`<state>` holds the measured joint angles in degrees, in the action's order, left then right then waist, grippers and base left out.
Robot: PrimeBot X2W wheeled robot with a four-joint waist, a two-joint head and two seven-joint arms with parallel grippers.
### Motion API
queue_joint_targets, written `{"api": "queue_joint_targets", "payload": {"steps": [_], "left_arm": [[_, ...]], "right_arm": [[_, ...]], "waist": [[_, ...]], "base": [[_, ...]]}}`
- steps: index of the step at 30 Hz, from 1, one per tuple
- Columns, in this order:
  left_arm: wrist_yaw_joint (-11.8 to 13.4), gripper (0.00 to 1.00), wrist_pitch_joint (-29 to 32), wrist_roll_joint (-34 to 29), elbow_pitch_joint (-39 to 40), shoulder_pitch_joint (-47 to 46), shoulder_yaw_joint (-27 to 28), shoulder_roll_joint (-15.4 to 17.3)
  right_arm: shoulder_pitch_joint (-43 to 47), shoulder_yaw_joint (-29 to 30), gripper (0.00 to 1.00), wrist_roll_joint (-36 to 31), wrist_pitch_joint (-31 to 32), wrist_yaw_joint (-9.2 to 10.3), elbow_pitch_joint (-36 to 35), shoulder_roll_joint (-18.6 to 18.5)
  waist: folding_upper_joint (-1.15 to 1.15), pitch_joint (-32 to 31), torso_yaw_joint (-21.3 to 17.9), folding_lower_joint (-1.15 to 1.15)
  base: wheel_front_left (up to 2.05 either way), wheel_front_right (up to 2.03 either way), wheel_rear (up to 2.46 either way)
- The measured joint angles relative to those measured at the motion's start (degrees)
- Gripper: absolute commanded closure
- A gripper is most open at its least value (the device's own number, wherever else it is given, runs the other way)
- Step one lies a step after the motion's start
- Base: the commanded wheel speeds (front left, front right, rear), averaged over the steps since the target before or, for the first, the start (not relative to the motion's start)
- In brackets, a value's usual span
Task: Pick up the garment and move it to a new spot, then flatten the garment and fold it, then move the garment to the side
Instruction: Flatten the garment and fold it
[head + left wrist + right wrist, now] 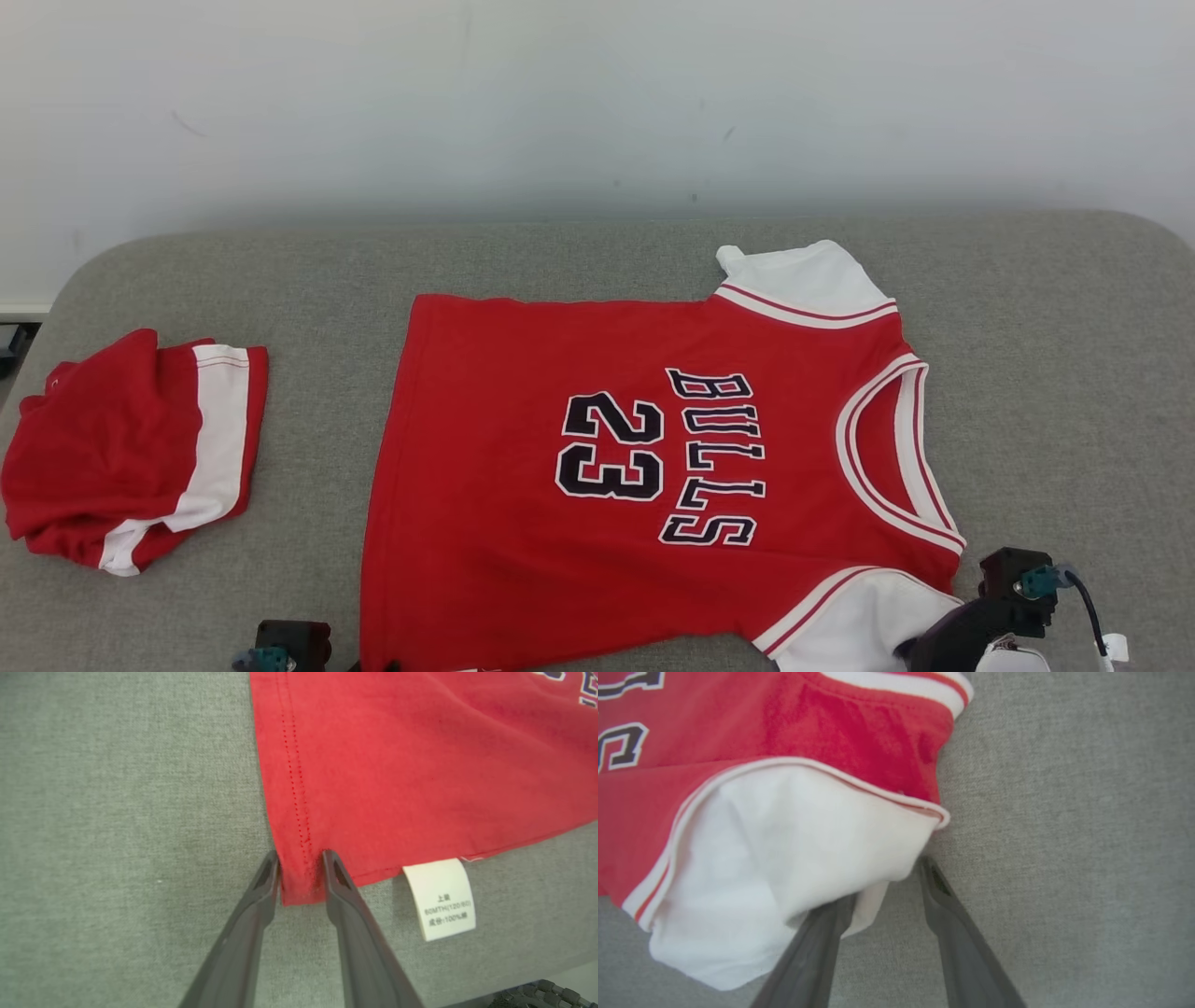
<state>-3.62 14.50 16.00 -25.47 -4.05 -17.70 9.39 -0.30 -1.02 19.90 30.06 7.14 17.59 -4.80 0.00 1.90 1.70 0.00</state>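
Both parted, left gripper (301,858) straddles jersey (397,765) hem corner (302,891), right gripper (888,882) (low) the sleeve (784,858).

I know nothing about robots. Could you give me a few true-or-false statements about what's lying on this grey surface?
1. The red jersey reads BULLS 23. True.
2. It lies bunched in a heap. False: it is spread flat.
3. A folded red and white garment lies apart from it. True.
4. The left gripper is at a sleeve. False: its fingers flank a hem corner, beside a white label.
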Motion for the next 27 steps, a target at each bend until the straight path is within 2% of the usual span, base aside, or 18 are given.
{"api": "queue_joint_targets", "payload": {"steps": [1,3,4,5,6,9,12,14,15,20,27], "left_arm": [[0.0,0.55,0.0,0.0,-0.04,-0.01,0.0,0.01],[0.0,0.56,0.0,0.0,-0.1,-0.01,-0.02,0.07],[0.0,0.58,0.0,0.0,-0.12,-0.01,-0.02,0.09],[0.0,0.58,0.0,0.0,-0.14,-0.01,-0.03,0.09],[0.0,0.59,-0.01,0.0,-0.15,-0.01,-0.03,0.1],[0.0,0.62,-0.13,0.0,-0.31,-0.01,-0.03,0.11],[0.0,0.74,-0.27,0.0,-0.4,-0.01,-0.03,0.13],[0.0,0.93,-0.43,0.01,-0.41,-0.01,-0.03,0.12],[0.0,0.98,-0.44,0.03,-0.41,-0.01,-0.03,0.1],[0.0,1.0,-0.97,0.18,-0.14,0.53,0.16,0.4],[0.15,1.0,-2.11,0.7,1.58,2.99,1.77,1.57]], "right_arm": [[-0.33,0.04,0.52,0.22,0.27,0.0,0.46,0.01],[-0.52,0.05,0.55,0.36,0.54,0.0,0.89,0.04],[-0.54,0.04,0.61,0.48,0.74,0.0,1.08,0.05],[-0.54,0.03,0.61,0.78,0.77,0.0,1.25,0.08],[-0.54,0.02,0.66,0.87,0.79,0.0,1.37,0.12],[-0.6,-0.02,1.0,1.16,0.96,0.0,1.51,0.3],[-0.68,0.01,1.0,1.22,0.96,0.0,1.45,0.34],[-0.63,0.18,1.0,1.27,0.93,-0.01,1.21,0.33],[-0.48,0.31,1.0,1.29,0.87,-0.01,1.04,0.32],[2.71,1.48,1.0,4.07,0.65,-0.89,-1.35,0.35],[10.37,3.02,1.0,8.44,0.77,-3.7,-7.69,0.93]], "waist": [[0.0,0.0,0.0,0.0],[0.0,-0.02,0.04,0.0],[0.0,-0.03,0.07,0.0],[0.0,-0.05,0.12,0.0],[0.0,-0.06,0.17,0.0],[0.0,-0.12,0.31,0.0],[0.0,-0.22,0.42,0.0],[0.0,-0.34,0.47,0.0],[0.0,-0.42,0.49,0.0],[0.0,-0.96,0.5,0.0],[0.0,-2.03,0.15,0.0]], "base": [[0.0,0.0,0.0],[0.0,0.0,0.0],[0.0,0.0,0.0],[0.0,0.0,0.0],[0.0,0.0,0.0],[0.0,0.0,0.0],[0.0,0.0,0.0],[0.0,0.0,0.0],[0.0,0.0,0.0],[0.0,0.0,0.0],[0.0,0.0,0.0]]}}
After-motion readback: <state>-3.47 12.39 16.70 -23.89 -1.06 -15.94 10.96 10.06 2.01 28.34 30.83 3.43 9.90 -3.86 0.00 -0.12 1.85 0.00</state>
